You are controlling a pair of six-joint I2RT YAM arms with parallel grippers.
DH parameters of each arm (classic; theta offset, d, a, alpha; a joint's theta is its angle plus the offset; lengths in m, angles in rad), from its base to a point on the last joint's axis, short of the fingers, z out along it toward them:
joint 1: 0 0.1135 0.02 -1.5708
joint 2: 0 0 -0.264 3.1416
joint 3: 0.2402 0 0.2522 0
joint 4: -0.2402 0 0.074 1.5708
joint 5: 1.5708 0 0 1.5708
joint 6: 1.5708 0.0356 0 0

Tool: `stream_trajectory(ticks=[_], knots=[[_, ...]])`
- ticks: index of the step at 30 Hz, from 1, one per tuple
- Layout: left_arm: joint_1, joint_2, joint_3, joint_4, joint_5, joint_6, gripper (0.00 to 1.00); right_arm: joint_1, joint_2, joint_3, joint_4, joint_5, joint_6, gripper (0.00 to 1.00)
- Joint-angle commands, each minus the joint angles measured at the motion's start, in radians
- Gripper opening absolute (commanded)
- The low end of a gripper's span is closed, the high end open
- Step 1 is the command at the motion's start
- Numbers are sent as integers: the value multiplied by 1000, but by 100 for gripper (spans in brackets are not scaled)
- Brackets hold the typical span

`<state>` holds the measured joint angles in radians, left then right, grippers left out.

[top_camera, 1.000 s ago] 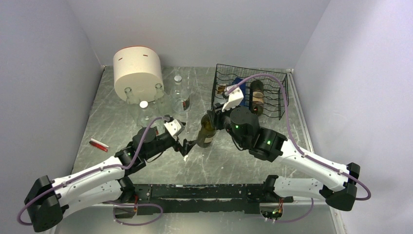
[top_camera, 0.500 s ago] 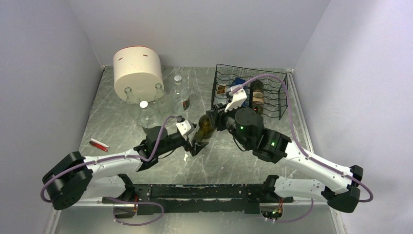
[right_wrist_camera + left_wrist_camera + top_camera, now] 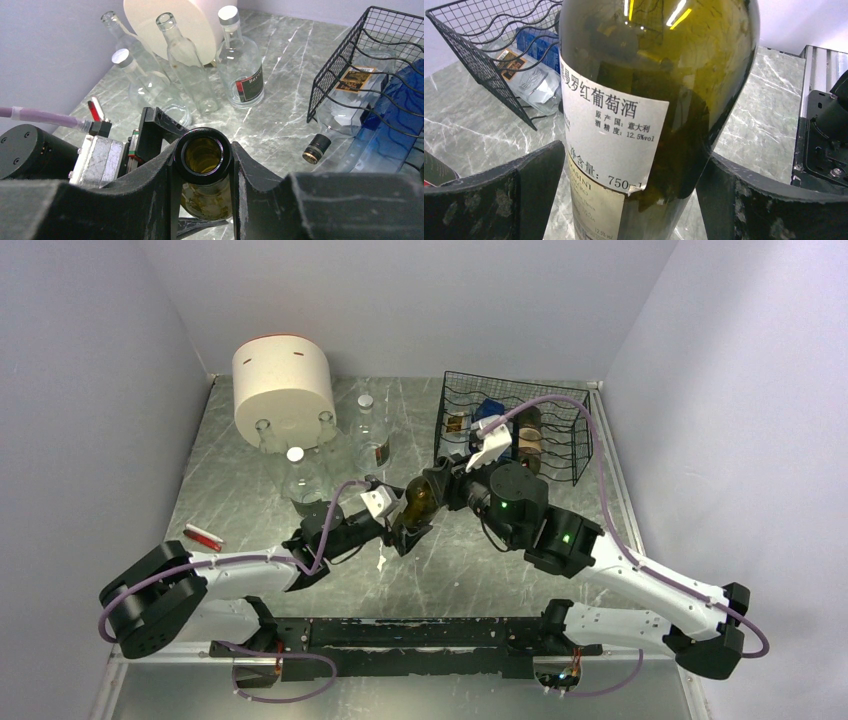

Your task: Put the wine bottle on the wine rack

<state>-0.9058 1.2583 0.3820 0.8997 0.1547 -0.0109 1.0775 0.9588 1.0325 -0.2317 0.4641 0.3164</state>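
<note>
Top view, centre of frame: your wine bottle (image 3: 420, 502), dark green glass with an open mouth, leans with its neck toward the upper right and its base toward the lower left. Your right fingers (image 3: 150, 200) are clamped on the neck just under the lip, and the right wrist view looks down into the mouth between them. Your left fingers (image 3: 499, 200) stand wide apart, one on each side of the bottle's lower body at the white label. The one at the right of the left wrist view is close to the glass, contact unclear. The base runs off the bottom of that frame, so you cannot tell whether it rests on the bench (image 3: 450, 575). The wine rack (image 3: 448, 410), black wire, stands on the bench at the upper right of the top view, near the bottle but apart from it. Lying in it are a clear bottle with a dark cap (image 3: 345, 115), a blue bottle (image 3: 390, 125) and a brown bottle (image 3: 527, 435). Upper left of the top view: a cream cylindrical container (image 3: 283, 385) with clear glass bottles (image 3: 370, 435) clustered at its front. A small red object (image 3: 203, 536) lies on the bench at the left.
</note>
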Motion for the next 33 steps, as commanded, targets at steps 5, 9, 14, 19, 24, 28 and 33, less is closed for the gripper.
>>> stream_trajectory(ticks=[5, 9, 14, 19, 24, 28, 33], knots=[[-4, 39, -22, 175, 54, 56, 99, 4, -73, -5, 165, -75, 3, 0], [-2, 50, -6, 179, 49, 75, 96, 4, -93, -17, 166, -113, -15, 0], [-3, 41, 8, 200, 17, 104, 64, 4, -122, -19, 141, -153, -43, 0], [-3, 15, 42, 182, 2, 195, 7, 5, -154, 8, 53, -143, -36, 44], [-3, -8, 85, 135, 24, 462, 7, 4, -165, 93, -134, -130, -27, 72], [-2, -16, 172, -30, 59, 744, 7, 4, -183, 165, -283, -136, -7, 75], [-4, 6, 263, -128, 96, 971, 7, 4, -215, 214, -421, -91, 26, 75]])
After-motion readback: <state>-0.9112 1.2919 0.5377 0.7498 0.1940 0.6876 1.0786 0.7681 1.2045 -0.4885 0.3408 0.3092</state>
